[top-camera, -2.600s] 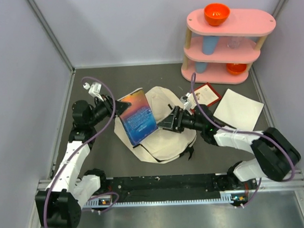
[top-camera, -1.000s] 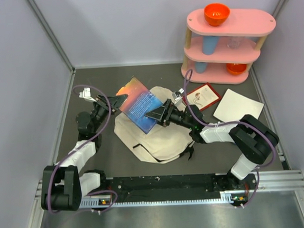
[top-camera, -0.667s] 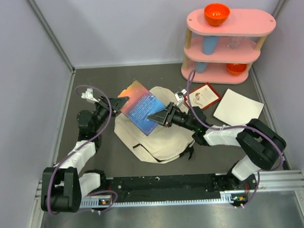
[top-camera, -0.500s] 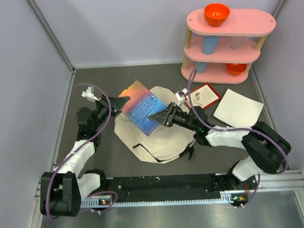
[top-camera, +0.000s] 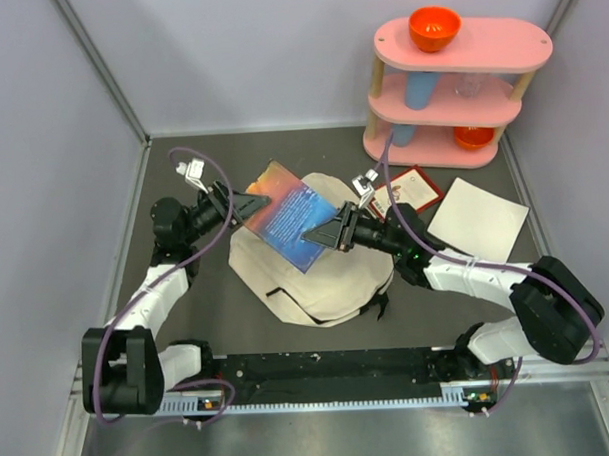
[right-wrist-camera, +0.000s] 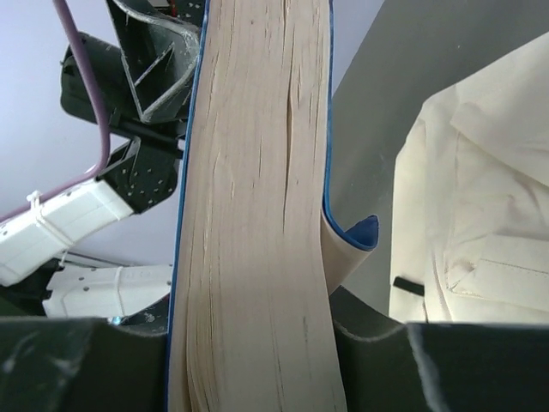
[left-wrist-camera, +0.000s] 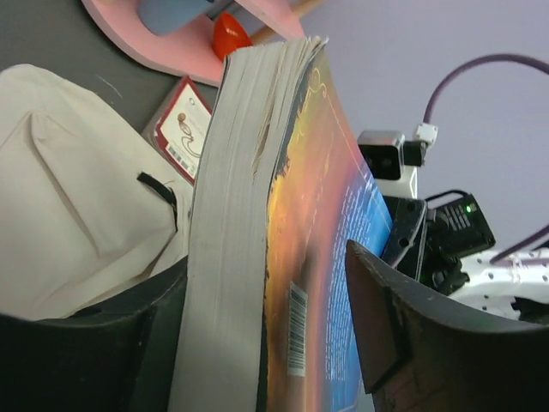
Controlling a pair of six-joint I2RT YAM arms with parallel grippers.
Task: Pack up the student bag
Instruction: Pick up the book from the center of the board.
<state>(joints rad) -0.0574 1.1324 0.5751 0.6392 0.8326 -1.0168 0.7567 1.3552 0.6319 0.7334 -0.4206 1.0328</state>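
Here the right tool (top-camera: 323, 232) clamps one edge of the book (top-camera: 287, 214) while the left tool (top-camera: 254, 202) straddles the other — gripping or slack, I cannot tell — likely a handover above the student bag (top-camera: 321, 282) lying mid-frame on the tabletop (top-camera: 218, 321).

Beige student bag (top-camera: 327, 287) — lying flat, centre, rumpled.

book (top-camera: 289, 221): glossy cover, rough matt paper page edges | student bag (top-camera: 326, 277): soft matt cream canvas cloth

Lilac walls (top-camera: 278, 49), dark grey floor (top-camera: 312, 153), pink three-tier shelf (top-camera: 508, 43)
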